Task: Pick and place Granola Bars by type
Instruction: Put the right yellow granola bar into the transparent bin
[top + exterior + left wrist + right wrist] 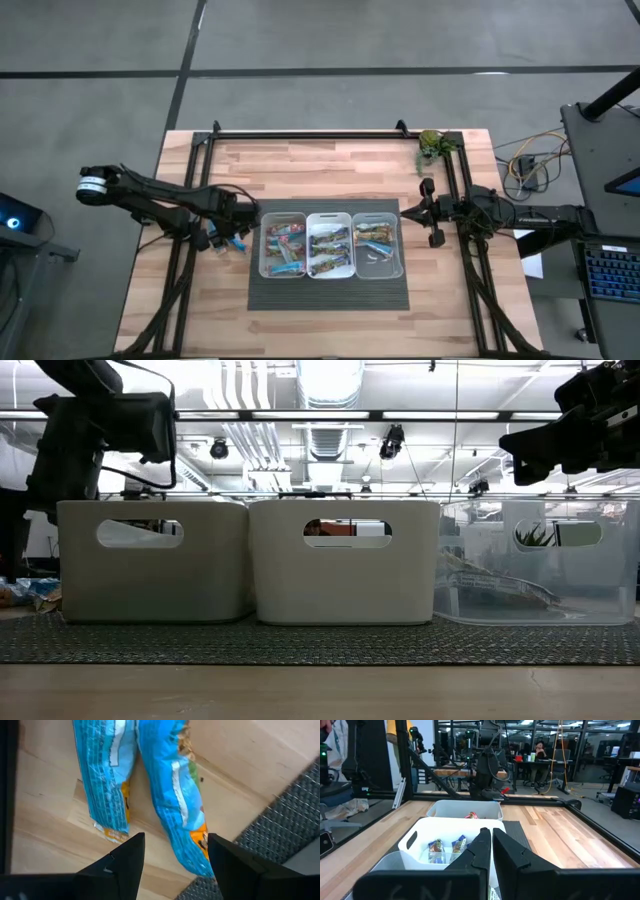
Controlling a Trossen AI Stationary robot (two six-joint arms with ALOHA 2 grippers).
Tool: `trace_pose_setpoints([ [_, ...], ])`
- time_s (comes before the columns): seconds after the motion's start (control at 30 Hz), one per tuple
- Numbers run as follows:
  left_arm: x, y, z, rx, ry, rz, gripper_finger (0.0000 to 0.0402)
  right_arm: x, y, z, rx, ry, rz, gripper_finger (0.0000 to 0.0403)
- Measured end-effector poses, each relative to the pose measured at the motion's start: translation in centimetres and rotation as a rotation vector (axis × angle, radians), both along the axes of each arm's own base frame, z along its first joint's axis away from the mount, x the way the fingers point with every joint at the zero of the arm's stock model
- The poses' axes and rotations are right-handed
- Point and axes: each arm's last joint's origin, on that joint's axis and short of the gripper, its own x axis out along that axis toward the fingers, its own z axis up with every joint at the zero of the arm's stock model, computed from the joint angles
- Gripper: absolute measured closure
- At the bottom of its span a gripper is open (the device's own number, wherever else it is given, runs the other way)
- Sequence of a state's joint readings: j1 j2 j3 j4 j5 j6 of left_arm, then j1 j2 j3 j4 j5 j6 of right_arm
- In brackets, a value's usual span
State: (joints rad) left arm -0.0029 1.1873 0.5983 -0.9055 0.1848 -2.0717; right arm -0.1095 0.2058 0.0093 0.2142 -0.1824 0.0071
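Two blue-wrapped Granola Bars (175, 795) (105, 780) lie side by side on the bare wood, just left of the dark mat (280, 820). My left gripper (172, 857) points down over them, open. Its fingers stand on either side of the near end of one blue bar; I cannot tell whether they touch it. In the high view this gripper (225, 236) is beside the left bin (264, 246). More bars lie in the three bins. My right gripper (490, 850) is shut and empty, held level by the right bin (400, 245).
Three bins stand in a row on the mat (330, 292): left, middle (330, 216) and the clear right one (620, 560). A green plant-like object (432, 148) sits at the far right corner. A black frame rail (320, 134) runs along the far edge.
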Motion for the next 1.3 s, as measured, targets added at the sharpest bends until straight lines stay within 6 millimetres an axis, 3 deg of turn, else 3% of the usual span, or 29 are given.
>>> trace_pose_setpoints([
  [0.33,-0.6,0.0,-1.5,0.002,-0.002,0.009,0.0204,0.0,0.0,0.0,0.000,0.000,0.000,0.0394],
  [1.07,-0.7,0.2,-2.5,0.056,-0.028,0.037,0.0205,0.0,0.0,0.0,0.000,0.000,0.000,0.0394],
  [1.3,-0.6,0.2,-2.4,0.059,-0.043,0.037,0.0240,0.0,0.0,0.0,0.000,0.000,0.000,0.0394],
])
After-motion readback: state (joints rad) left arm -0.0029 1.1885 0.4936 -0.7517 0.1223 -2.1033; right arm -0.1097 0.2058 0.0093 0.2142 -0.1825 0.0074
